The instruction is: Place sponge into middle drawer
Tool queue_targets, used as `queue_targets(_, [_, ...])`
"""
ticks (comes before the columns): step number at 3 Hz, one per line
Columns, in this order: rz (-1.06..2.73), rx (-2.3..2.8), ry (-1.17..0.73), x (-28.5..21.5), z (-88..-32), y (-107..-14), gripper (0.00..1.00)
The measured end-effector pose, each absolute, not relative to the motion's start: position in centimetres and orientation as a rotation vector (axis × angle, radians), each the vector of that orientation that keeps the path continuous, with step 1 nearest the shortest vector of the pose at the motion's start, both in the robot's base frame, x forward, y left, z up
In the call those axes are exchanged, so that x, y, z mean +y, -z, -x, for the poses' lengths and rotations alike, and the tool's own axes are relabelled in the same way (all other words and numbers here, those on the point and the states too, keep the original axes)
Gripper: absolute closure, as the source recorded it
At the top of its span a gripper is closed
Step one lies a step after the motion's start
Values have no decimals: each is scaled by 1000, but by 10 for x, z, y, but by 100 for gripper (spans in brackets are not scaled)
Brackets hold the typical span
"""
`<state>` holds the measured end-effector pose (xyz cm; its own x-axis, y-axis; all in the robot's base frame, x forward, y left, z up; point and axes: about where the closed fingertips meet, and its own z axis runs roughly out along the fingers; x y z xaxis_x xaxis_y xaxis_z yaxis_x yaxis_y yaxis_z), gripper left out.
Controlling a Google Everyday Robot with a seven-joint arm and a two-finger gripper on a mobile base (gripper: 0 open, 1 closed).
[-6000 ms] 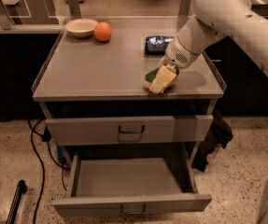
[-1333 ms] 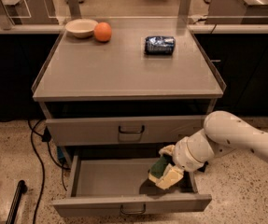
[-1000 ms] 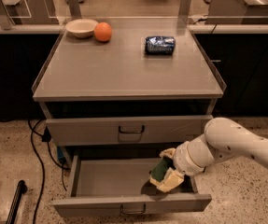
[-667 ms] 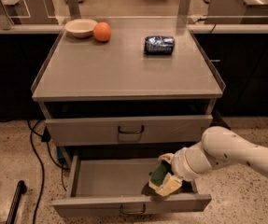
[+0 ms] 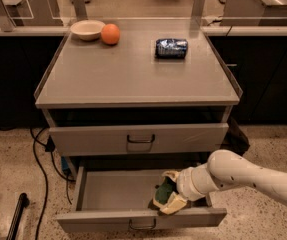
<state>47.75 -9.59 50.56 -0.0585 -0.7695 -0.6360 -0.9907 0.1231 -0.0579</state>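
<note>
The sponge (image 5: 166,196), dark green on pale yellow foam, is inside the open middle drawer (image 5: 108,191), low near its front right. My gripper (image 5: 172,193) is down in the drawer and shut on the sponge. My white arm (image 5: 243,176) reaches in from the right. The middle drawer is pulled out, with a small dark loop handle (image 5: 143,226) on its front. The upper drawer (image 5: 139,139) above it is closed.
On the cabinet top (image 5: 133,69) stand a white bowl (image 5: 87,29), an orange (image 5: 110,34) and a shiny blue drink can (image 5: 171,48). Black cables (image 5: 40,159) hang at the cabinet's left. A dark pole (image 5: 17,214) lies on the speckled floor at lower left.
Six seconds ago the sponge was held on the cabinet top. In the last second my gripper has moved it lower and a little left inside the open drawer.
</note>
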Motion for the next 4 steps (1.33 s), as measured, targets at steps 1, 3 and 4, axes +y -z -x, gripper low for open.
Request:
queue_targets(1, [1693,1792,-561,-80,-488,-486,100])
queue_targets(3, [1694,1723,-573,-63,-501,-463,100])
queue_targets(4, [1702,1713,-542,-63,-512,-459,100])
